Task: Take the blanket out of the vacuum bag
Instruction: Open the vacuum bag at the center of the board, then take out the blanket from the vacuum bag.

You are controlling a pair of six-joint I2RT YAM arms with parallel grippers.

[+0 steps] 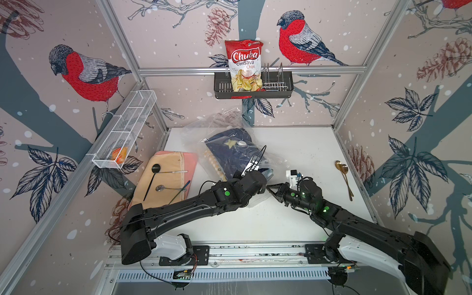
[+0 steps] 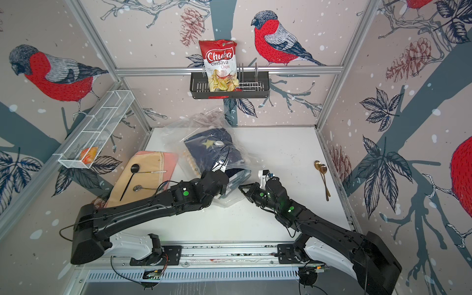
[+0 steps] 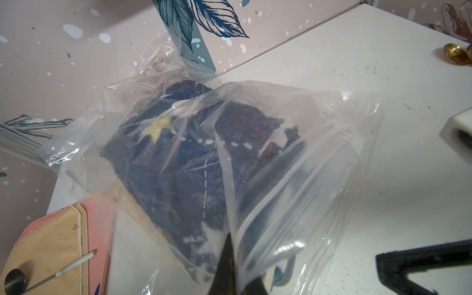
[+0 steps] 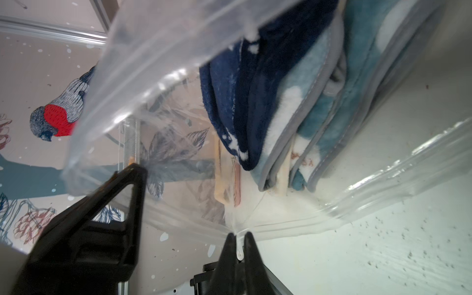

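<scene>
The vacuum bag (image 1: 224,132) is clear crinkly plastic and lies mid-table, with its white valve cap (image 1: 241,143) facing up. Inside it the blanket (image 1: 229,153) is folded, navy with a yellow star. The right wrist view shows the blanket's (image 4: 281,89) navy and teal layers with grey trim between the bag's parted zip edges. My left gripper (image 3: 231,245) is shut on the bag's upper plastic layer near the zip edge (image 3: 293,204). My right gripper (image 4: 238,237) is shut on the bag's edge where the two layers meet, and shows in both top views (image 1: 268,188) (image 2: 240,187).
A beige and pink pouch (image 1: 166,176) carrying spoons lies left of the bag. Two gold spoons (image 1: 343,171) lie near the table's right edge. A white wire basket (image 1: 127,127) hangs on the left wall. A black shelf (image 1: 252,92) with a chips bag (image 1: 245,63) hangs on the back wall.
</scene>
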